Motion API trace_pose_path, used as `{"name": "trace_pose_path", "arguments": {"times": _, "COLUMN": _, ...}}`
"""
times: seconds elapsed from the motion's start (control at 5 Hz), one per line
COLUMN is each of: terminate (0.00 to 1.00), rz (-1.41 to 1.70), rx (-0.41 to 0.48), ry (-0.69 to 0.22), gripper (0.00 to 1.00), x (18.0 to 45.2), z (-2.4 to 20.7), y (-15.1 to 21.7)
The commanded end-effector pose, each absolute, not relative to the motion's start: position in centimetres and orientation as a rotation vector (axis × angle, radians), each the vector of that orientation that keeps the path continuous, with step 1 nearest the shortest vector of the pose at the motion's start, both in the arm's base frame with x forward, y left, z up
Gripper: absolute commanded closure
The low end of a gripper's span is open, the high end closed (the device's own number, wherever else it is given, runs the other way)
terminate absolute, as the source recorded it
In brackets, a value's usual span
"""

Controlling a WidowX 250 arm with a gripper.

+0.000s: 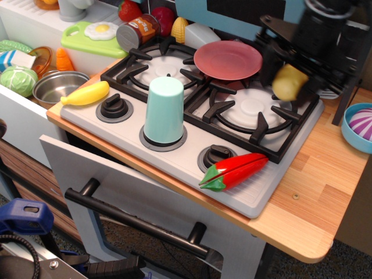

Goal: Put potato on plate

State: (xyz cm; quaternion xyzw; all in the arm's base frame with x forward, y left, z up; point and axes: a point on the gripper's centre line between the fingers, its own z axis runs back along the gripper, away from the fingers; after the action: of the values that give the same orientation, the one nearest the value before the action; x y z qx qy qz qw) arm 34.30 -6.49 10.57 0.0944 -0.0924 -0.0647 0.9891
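My gripper (290,80) is shut on the pale-yellow potato (289,82) and holds it in the air above the right rear burner. The black fingers (268,65) flank the potato and are motion-blurred. The dull red-pink plate (228,59) lies flat on the stove grates just to the left of the potato, a short gap between them. The arm comes in from the top right and hides the counter behind it.
A teal cup (164,110) stands upside down on the stove's front. A red pepper (233,171) lies at the front right, a banana (86,94) at the left. A blue bowl (358,126) with a purple striped thing sits at the right edge. Toy food crowds the back left.
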Motion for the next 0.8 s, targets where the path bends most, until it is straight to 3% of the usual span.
{"name": "trace_pose_path", "arguments": {"times": 0.0, "terminate": 0.0, "rz": -0.24, "rx": 0.189, "ry": -0.256, "gripper": 1.0, "x": 38.0, "z": 12.7, "y": -2.7}}
{"name": "trace_pose_path", "arguments": {"times": 0.6, "terminate": 0.0, "rz": -0.298, "rx": 0.125, "ry": -0.245, "gripper": 1.0, "x": 40.7, "z": 9.6, "y": 3.4}}
